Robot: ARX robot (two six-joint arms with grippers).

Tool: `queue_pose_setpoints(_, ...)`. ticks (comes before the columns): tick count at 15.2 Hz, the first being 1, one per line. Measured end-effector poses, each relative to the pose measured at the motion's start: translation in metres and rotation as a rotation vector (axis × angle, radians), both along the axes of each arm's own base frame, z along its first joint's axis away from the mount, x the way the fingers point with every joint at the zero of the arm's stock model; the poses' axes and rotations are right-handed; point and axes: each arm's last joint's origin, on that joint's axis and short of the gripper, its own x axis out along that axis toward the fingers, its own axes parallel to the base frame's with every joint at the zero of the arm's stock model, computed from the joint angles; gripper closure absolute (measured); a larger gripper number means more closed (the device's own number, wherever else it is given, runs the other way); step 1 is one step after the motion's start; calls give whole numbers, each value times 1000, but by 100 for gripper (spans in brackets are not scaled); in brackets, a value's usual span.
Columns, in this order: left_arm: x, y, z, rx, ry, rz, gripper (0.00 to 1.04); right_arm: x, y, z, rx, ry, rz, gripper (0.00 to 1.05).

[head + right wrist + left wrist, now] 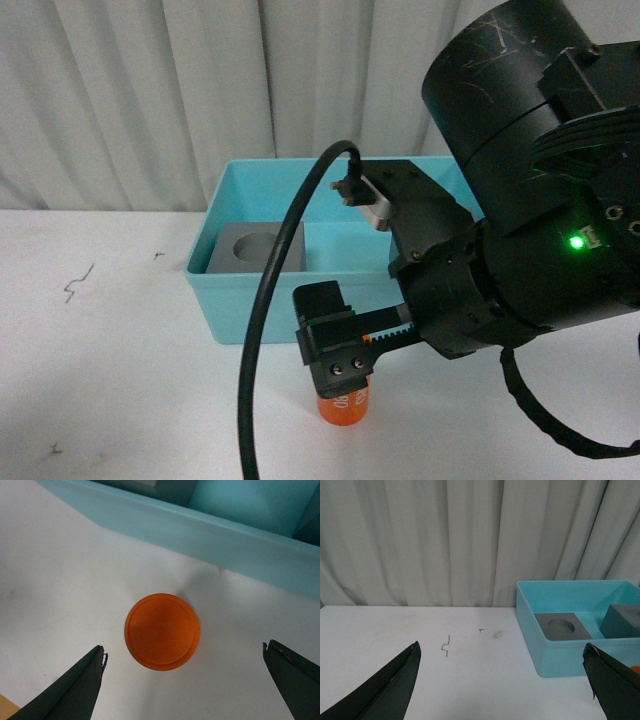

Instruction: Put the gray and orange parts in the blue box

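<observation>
The orange cylinder [344,407] with white digits stands upright on the white table, just in front of the blue box [232,300]. My right gripper [338,362] hangs open straight above it; in the right wrist view the cylinder's round top [162,631] lies between the spread fingertips, untouched. Inside the blue box [560,660] rest a gray cube with a round recess [563,627] and a second gray cube [622,620]. In the front view only the round-recess cube [258,249] shows. My left gripper [502,662] is open over bare table left of the box, holding nothing.
The right arm's black body [540,190] and its cable [262,330] cover the box's right half in the front view. A pleated white curtain [200,90] hangs behind the table. Small dark marks [446,645] dot the white tabletop [100,350].
</observation>
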Motion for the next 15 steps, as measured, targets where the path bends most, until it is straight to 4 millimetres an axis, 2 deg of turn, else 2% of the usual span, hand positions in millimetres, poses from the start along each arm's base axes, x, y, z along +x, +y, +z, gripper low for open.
queue_pose_setpoints(3, 0, 0, 0, 0, 0, 0, 7, 9, 16, -9, -43, -10, 62, 6)
queue_pose_setpoints(6, 0, 0, 0, 0, 0, 0, 7, 13, 23, -22, -61, 9, 79, 6)
queue_pose_setpoints(9, 0, 0, 0, 0, 0, 0, 7, 12, 27, -24, -56, -1, 88, 7)
queue_pose_setpoints(11, 0, 0, 0, 0, 0, 0, 7, 12, 26, -24, -60, 0, 85, 26)
queue_pose_setpoints(13, 0, 0, 0, 0, 0, 0, 7, 12, 26, -24, -62, -3, 83, 49)
queue_pose_setpoints(14, 0, 0, 0, 0, 0, 0, 7, 12, 25, -23, -64, -8, 83, 56)
queue_pose_setpoints(15, 0, 0, 0, 0, 0, 0, 7, 11, 24, -22, -67, -7, 86, 57)
